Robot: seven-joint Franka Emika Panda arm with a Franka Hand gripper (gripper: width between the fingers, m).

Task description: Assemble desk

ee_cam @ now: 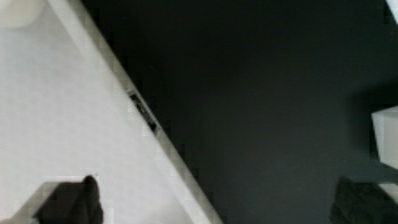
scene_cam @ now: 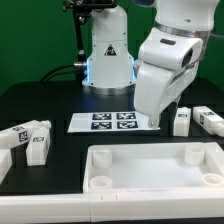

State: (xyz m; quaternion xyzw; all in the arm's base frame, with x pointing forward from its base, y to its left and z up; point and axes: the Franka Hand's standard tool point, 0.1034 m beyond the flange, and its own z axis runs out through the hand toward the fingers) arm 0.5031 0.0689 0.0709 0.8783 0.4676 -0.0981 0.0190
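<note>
Desk parts lie loose on the black table point(scene_cam: 50, 105). The desk top point(scene_cam: 150, 172) lies at the front of the exterior view with its rim upward, and its right side is cut off by the picture edge. Several legs point(scene_cam: 38, 147) lie at the exterior view's left, and the lowest one is half out of the picture. Two more legs point(scene_cam: 183, 121) lie at the exterior view's right. The wrist view is blurred. It shows a flat white surface on one side, dark table beside it, and a small white piece at the border that I cannot name.

The gripper point(scene_cam: 153, 120) hangs low at the right end of the marker board point(scene_cam: 103, 122). It is behind the desk top and apart from it, just beside the nearer right leg. It does not touch the table. In the wrist view its two dark fingertips point(ee_cam: 71, 200) stand wide apart with only white surface and table between them, so the gripper is released and holds nothing.
</note>
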